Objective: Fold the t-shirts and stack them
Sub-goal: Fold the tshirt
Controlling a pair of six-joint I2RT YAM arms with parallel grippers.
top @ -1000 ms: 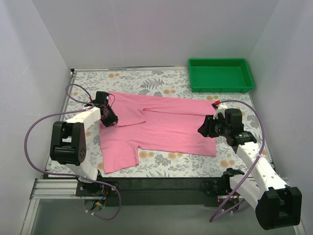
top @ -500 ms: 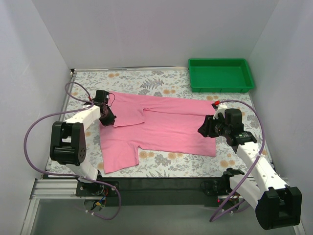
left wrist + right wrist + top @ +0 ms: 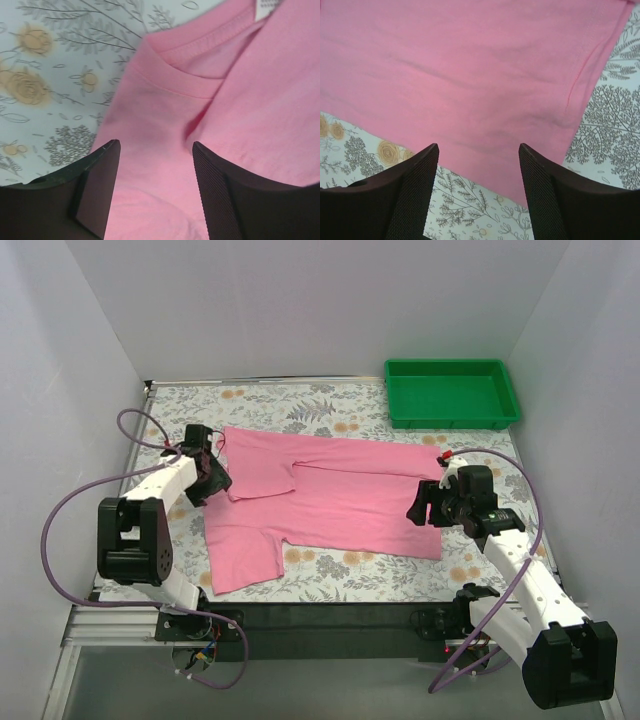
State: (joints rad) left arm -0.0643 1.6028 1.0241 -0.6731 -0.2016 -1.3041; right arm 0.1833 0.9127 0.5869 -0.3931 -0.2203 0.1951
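Far right corner taken by green tray (image 3: 452, 423); t-shirt (image 3: 340, 495) lies flat; side walls (image 3: 60, 420) close.

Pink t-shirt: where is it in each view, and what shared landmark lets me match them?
Top external: t-shirt laid out mid-table.
Left wrist: t-shirt fills centre and right, neckline at top.
Right wrist: t-shirt fills the upper part.
Landmark: floral tablecloth bordering it in all three.

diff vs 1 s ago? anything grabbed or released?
Left gripper backed off leftward to the collar edge of the t-shirt; its jaws stand open, nothing held. Right gripper barely shifted, drawing slightly back toward its base, jaws open over the hem. T-shirt and tray lie as before.
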